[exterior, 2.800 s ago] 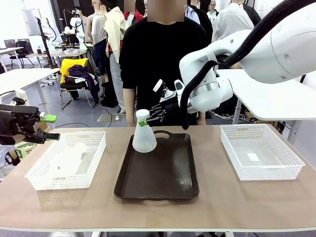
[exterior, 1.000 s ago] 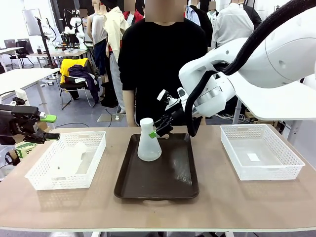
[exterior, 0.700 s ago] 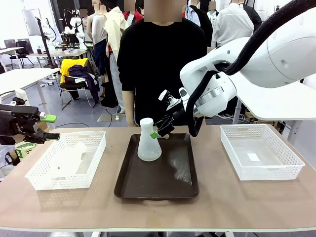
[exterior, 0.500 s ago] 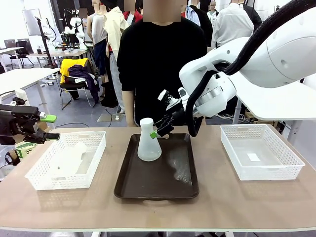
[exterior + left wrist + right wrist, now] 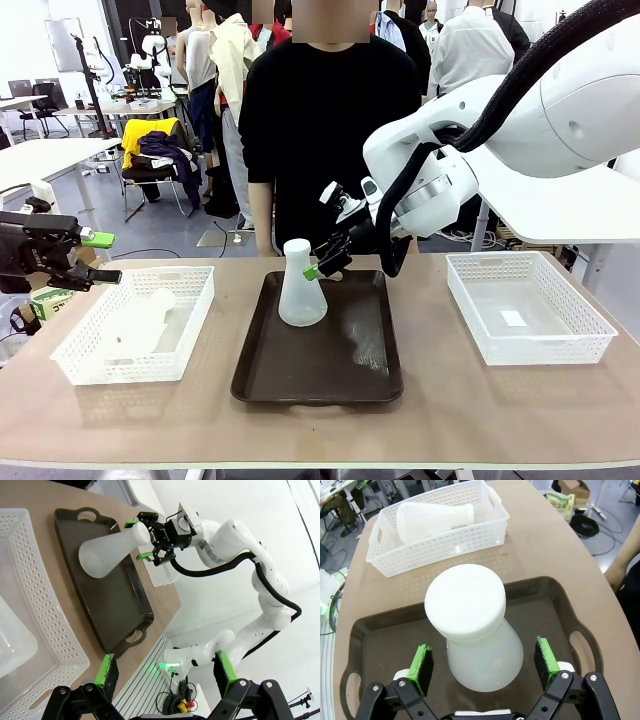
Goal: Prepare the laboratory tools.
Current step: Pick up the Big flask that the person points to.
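Frosted-white and translucent, one flask [image 5: 302,288] stands upright on the far half of the brown tray [image 5: 320,375] in my front view, which I take for its set-down spot. My right gripper [image 5: 322,264] sits level with its neck, jaws apart. The left gripper [image 5: 100,257] hovers wide open by the left basket [image 5: 75,365], where the second flask [image 5: 150,312] lies on its side, likely my next fetch.

From the left wrist, that arm's pads [image 5: 107,671] are spread with nothing between them.

From the right wrist, the green pads straddle the upright flask's body without touching, so I judge it stands free.
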Controlling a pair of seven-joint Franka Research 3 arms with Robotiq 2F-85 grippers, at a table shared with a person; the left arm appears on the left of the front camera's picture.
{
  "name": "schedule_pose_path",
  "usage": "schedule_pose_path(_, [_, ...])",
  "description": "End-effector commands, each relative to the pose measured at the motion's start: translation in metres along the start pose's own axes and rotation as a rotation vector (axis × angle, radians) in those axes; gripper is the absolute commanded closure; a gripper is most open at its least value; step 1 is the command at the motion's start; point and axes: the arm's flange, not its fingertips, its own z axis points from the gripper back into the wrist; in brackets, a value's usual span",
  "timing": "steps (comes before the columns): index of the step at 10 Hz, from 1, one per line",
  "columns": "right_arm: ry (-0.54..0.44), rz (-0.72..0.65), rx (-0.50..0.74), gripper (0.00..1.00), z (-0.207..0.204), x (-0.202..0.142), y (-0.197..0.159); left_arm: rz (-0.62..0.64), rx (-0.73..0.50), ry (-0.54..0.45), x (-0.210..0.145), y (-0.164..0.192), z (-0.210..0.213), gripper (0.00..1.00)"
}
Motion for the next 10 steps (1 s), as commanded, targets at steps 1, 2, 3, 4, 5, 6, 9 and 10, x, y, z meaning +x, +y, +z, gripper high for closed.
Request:
schedule_pose_path(1, [0.000,0.000,0.000,0.00,0.000,0.000,0.000,-0.008,-0.017,-0.013,0.000,0.000,0.001,0.00])
schedule_pose_path(2, [0.018,-0.012,0.028,0.00,0.015,-0.004,-0.002,-0.008,-0.017,-0.013,0.000,0.000,0.001,0.00])
schedule_pose_path(3, [0.029,-0.043,0.029,0.00,0.035,-0.013,-0.003,-0.008,-0.017,-0.013,0.000,0.000,0.001,0.00])
schedule_pose_path(4, [0.043,-0.073,0.028,0.00,0.058,-0.023,-0.003,-0.008,-0.017,-0.013,0.000,0.000,0.001,0.00])
schedule_pose_path(5, [0.064,-0.105,0.023,0.00,0.076,-0.032,-0.003,-0.008,-0.017,-0.013,0.000,0.000,0.001,0.00])
schedule_pose_path(6, [0.074,-0.132,0.011,0.00,0.094,-0.043,-0.003,-0.008,-0.017,-0.013,0.000,0.000,0.001,0.00])
schedule_pose_path(9, [0.001,-0.208,-0.076,0.00,0.153,-0.072,0.012,-0.008,-0.017,-0.013,0.000,0.000,0.001,0.00])
schedule_pose_path(10, [-0.042,-0.223,-0.118,0.00,0.170,-0.080,0.019,-0.008,-0.017,-0.013,0.000,0.000,0.001,0.00])
